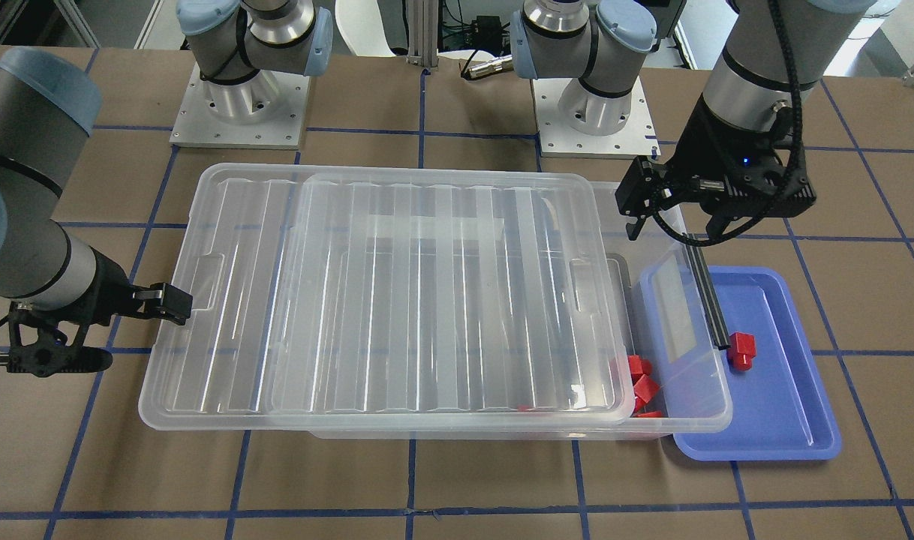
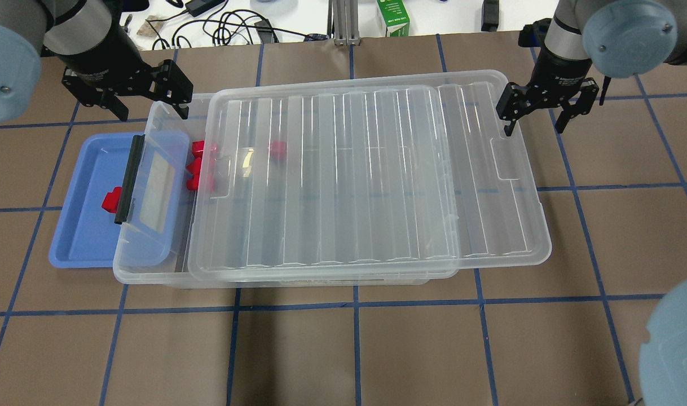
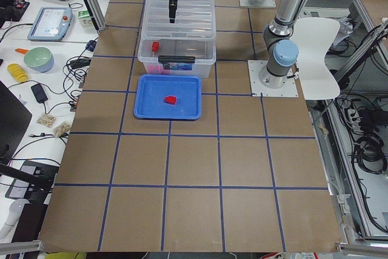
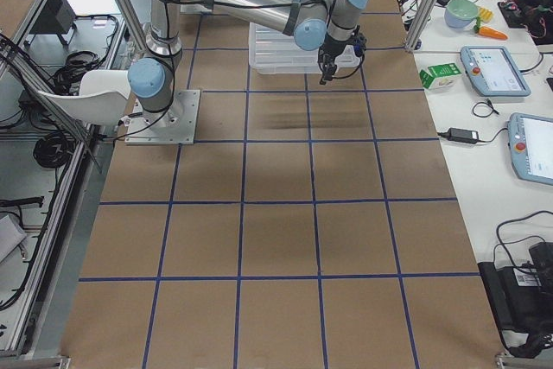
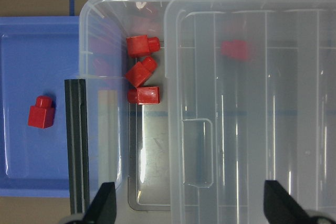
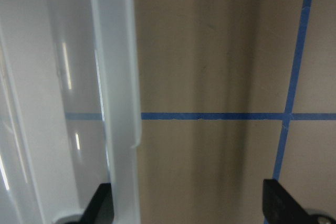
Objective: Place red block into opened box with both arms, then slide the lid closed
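One red block lies in the blue tray. Several more red blocks sit inside the clear box at its uncovered end. The ribbed lid covers most of the box and overhangs its other end. My left gripper hovers open over the box's uncovered end, holding nothing. My right gripper is open at the lid's overhanging end, whose rim lies just inside one finger.
The blue tray lies against the box's open end, partly under the box's flap with a black handle bar. Both arm bases stand at the table's robot side. A green carton and cables lie beyond the far edge.
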Robot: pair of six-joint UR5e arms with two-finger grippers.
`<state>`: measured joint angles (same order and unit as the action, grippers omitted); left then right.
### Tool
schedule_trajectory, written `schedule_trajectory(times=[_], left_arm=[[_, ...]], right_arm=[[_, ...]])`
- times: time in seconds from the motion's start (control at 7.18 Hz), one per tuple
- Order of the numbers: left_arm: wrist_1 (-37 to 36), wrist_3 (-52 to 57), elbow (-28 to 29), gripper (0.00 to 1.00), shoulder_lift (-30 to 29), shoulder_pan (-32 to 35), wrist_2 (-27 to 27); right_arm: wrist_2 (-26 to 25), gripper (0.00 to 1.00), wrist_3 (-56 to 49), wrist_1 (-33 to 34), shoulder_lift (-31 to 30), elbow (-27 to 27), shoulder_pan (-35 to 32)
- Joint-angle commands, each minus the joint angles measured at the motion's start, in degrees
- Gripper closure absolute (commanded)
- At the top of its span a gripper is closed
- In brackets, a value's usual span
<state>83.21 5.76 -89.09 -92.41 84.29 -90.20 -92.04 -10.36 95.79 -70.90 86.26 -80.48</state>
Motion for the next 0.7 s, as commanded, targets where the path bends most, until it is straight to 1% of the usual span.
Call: schedule_trajectory(times=[0.0,0.14,0.28,0.56], left_arm=[[0.2,6.68,-0.73,0.0,-0.4,-9.35,2.99],[0.46,8.98,-1.26,0.0,-0.93,-14.19,6.93],[0.29,15.09,-1.35,0.0,-1.71,-17.37,7.49],[-0.58,24.77,-1.44,0.0,-5.74,-22.03,7.24]], right_arm=[[-1.73,0.0,-3.86,0.1,-0.03,-0.22,2.17],[-1.83,0.0,-4.74,0.01,-0.03,-0.31,3.22],[-1.83,0.0,-5.97,0.01,-0.03,-0.31,4.36],[-1.92,0.0,-8.61,0.19,-0.03,-0.4,5.16]])
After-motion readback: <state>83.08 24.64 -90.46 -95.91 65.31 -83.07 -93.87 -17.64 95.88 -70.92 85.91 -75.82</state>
